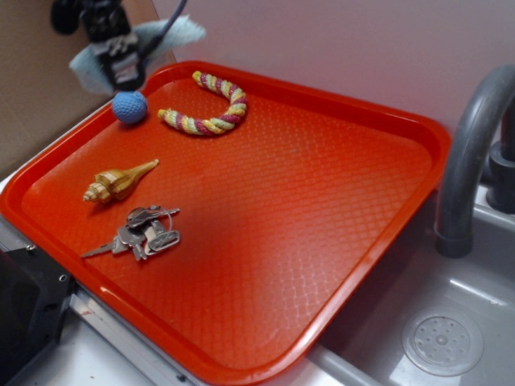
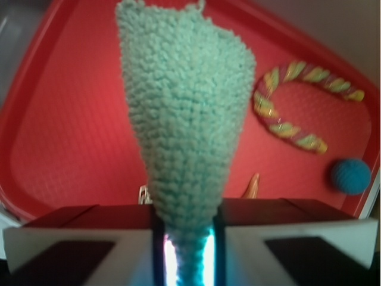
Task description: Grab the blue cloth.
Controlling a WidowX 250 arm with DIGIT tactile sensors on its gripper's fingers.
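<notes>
One blue cloth, pale, soft and light, hangs pinched near its middle in the closed end effector, held above the red tray. Limp knit fabric bunches easily. Beyond lie a blue ball and rope toy.

The hand hangs above the red tray's far left corner, clamping the blue cloth. Below lie a blue ball, rope toy, seashell and keys.
</notes>
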